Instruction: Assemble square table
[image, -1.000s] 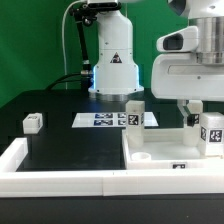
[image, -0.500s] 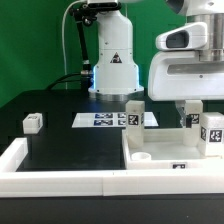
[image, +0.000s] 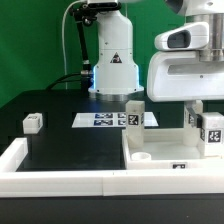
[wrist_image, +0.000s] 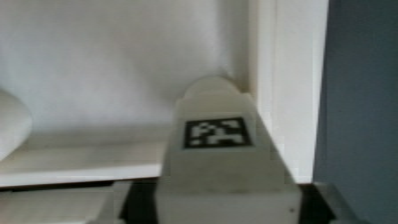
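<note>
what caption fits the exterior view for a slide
Gripper holds a tagged leg at the white tabletop; another leg stands on its corner

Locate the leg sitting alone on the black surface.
Exterior view's left: the lone leg lies on the black surface, well apart from the marker board and near the back end of the white rail.

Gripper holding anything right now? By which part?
Likely a white leg, gripped by the gripper at its upper end; the tagged part sticks out below. The contact itself is hidden.
</note>
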